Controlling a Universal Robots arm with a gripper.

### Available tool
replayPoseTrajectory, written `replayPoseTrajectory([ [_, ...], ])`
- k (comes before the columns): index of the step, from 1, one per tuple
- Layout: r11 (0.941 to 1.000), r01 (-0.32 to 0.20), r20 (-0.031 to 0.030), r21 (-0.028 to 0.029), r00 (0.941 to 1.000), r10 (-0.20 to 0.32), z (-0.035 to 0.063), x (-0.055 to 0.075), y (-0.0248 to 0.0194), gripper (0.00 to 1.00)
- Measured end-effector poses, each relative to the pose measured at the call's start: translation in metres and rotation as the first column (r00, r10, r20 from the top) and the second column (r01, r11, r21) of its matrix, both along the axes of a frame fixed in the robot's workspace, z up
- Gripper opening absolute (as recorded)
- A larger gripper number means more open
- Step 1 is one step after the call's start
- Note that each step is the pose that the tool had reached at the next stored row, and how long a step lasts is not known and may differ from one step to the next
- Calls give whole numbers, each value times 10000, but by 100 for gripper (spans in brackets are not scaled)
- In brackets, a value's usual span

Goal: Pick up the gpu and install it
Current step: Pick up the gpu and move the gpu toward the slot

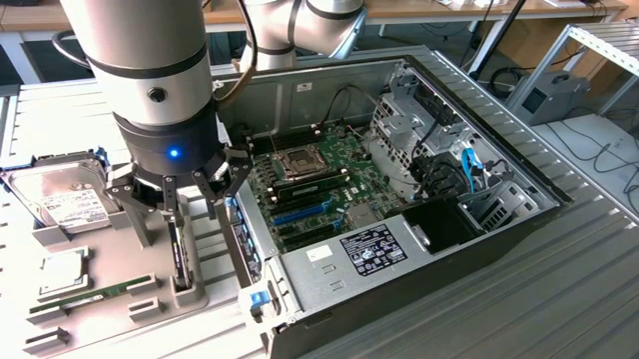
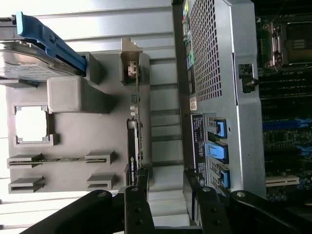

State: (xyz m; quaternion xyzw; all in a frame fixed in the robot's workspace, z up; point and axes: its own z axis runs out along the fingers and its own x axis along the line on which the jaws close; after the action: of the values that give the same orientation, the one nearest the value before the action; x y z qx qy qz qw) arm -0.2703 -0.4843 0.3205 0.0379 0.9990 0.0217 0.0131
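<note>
From my console the nearest thing is the black multi-fingered gripper (image 2: 170, 212). Its fingers (image 2: 136, 204) are spread partway and carry nothing. I read that spread as room to straddle a thin card from above.

Just under it is the gpu (image 2: 132, 146), a thin flat black expansion card with a silver metal bracket at one end. It stands on its long edge in a slot of the grey moulded parts holder (image 1: 118, 253). The gripper hangs above it without touching. I take the upright stance as deliberate, since it offers the top edge to a pinch from overhead and stops the card tipping.

Further along the same holder, each part has its own recess, well apart from the card:
- a narrow green memory stick (image 1: 95, 293), standing on its long edge
- a square silver processor chip (image 1: 62, 271)
- a boxy silver hard drive with a white label (image 1: 62, 196), propped at a tilt

Beyond the holder, on the exterior view's right, is the open black and grey computer case (image 1: 499, 142). It lies on its side with the panel off, so the green motherboard (image 1: 319, 176) faces up. To my eye that leaves its blue expansion slots (image 1: 299, 213) reachable from above. No card sits in them yet.
</note>
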Motion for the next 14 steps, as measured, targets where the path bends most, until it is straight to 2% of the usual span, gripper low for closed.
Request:
replayPoseTrajectory([
  [14, 10000, 0, 0, 0, 10000, 0, -39, 0, 0, 42],
])
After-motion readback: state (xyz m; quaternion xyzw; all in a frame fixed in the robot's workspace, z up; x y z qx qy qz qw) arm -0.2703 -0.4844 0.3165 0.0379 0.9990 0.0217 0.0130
